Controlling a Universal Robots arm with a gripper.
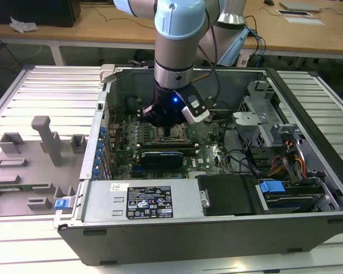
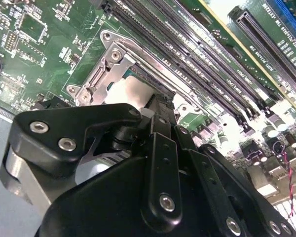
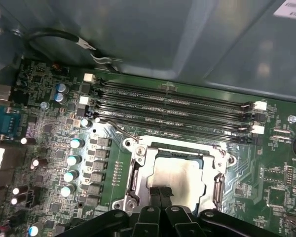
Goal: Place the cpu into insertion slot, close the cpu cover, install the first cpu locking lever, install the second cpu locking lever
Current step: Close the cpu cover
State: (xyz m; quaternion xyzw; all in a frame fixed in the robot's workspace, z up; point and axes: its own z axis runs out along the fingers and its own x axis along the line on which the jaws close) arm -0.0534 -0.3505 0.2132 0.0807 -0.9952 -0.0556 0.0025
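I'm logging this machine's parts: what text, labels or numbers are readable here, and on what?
No text reads clearly.
White label on the metal box: print too small.
Lettering along the memory slots: too small.
Markings on the motherboard: too small.
Sticker on the case wall: cut off.

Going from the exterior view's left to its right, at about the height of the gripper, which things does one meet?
In order: grey upright post → computer case's side wall → gripper → silver drive cage → orange cables.
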